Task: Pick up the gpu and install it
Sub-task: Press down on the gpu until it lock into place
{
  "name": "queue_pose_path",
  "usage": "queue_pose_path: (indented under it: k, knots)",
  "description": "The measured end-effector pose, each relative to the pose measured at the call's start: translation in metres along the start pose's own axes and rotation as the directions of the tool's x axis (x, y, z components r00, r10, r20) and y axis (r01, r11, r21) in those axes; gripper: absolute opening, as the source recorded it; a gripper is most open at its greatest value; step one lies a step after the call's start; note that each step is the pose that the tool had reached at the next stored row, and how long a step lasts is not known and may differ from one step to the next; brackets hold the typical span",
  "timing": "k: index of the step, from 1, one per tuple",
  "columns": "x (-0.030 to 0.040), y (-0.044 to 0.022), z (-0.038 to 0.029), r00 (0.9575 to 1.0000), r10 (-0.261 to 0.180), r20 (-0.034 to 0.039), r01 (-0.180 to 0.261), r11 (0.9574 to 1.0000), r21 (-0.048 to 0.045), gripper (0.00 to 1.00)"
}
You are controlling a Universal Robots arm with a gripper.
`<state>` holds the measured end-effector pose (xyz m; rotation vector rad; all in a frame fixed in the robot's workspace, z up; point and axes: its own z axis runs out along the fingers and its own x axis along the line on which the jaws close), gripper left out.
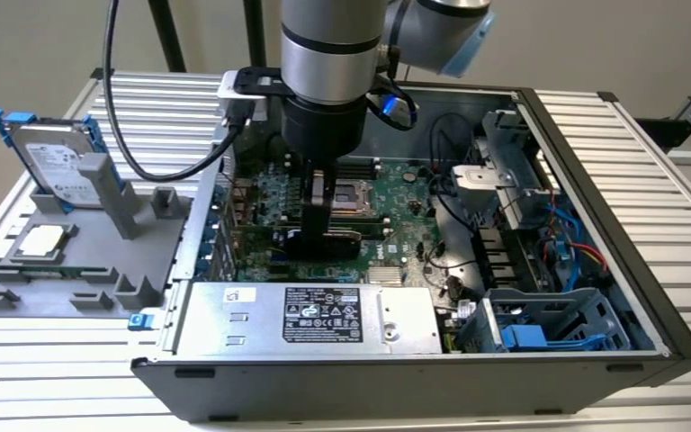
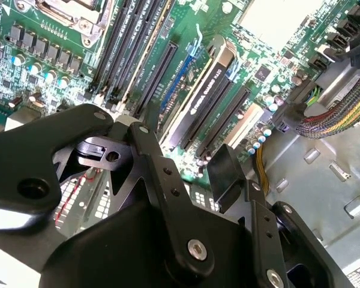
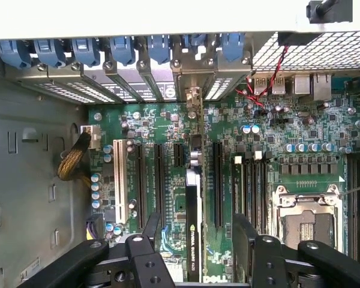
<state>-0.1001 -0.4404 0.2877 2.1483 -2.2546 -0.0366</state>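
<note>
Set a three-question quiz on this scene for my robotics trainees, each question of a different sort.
1. True or false: the gpu stands on edge on the motherboard.
2. The end effector is: A) shut on the gpu; B) open, with one finger on either side of the gpu; C) holding a cable.
3. Fill in: in the exterior view, the hard drive stands on the view's ____ of the computer case.
Key: 1 true; 2 B; 3 left.
</note>
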Motion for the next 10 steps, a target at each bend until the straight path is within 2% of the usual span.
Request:
queue_pose_path:
  k: [1, 10]
  knots:
    - [0.0, 0.0, 0.0, 1.0, 0.0, 0.0, 0.0, 1.0, 0.0, 0.0]
    - [0.0, 0.0, -0.0003, 1.0, 0.0, 0.0, 0.0, 1.0, -0.0001, 0.0]
